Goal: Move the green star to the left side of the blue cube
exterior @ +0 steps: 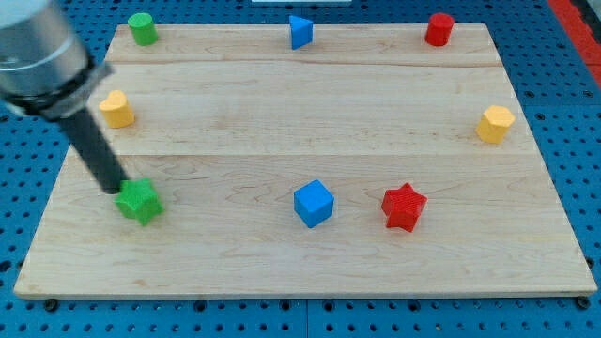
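The green star (140,201) lies on the wooden board at the view's lower left. The blue cube (314,203) sits near the bottom middle, well to the star's right. My tip (115,188) is at the star's upper left edge, touching or almost touching it. The rod slants up toward the view's top left.
A red star (404,207) lies right of the blue cube. A yellow heart-like block (116,109) is at the left, a green cylinder (143,28) top left, a blue triangular block (300,31) top middle, a red cylinder (439,29) top right, a yellow hexagon (494,124) at the right.
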You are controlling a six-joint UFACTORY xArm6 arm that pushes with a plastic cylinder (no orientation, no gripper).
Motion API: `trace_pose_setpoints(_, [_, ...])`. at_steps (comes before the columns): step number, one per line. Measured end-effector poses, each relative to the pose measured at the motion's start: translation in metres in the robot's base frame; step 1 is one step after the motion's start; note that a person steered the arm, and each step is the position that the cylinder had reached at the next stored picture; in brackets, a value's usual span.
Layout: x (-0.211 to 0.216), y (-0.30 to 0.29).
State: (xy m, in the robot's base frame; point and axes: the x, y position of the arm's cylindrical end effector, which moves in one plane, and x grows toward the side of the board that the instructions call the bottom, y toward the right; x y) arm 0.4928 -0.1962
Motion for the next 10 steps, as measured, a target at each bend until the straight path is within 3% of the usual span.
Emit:
trace_pose_setpoints(1, [0.012, 0.035])
trace_pose_setpoints(2, [0.014, 0.011])
trace_pose_setpoints(3, [0.015, -0.063])
trace_pose_setpoints(5, [0.03, 0.01])
trace_pose_setpoints(7, [0.051, -0.004])
trace_pose_setpoints(10, [0.037, 0.052])
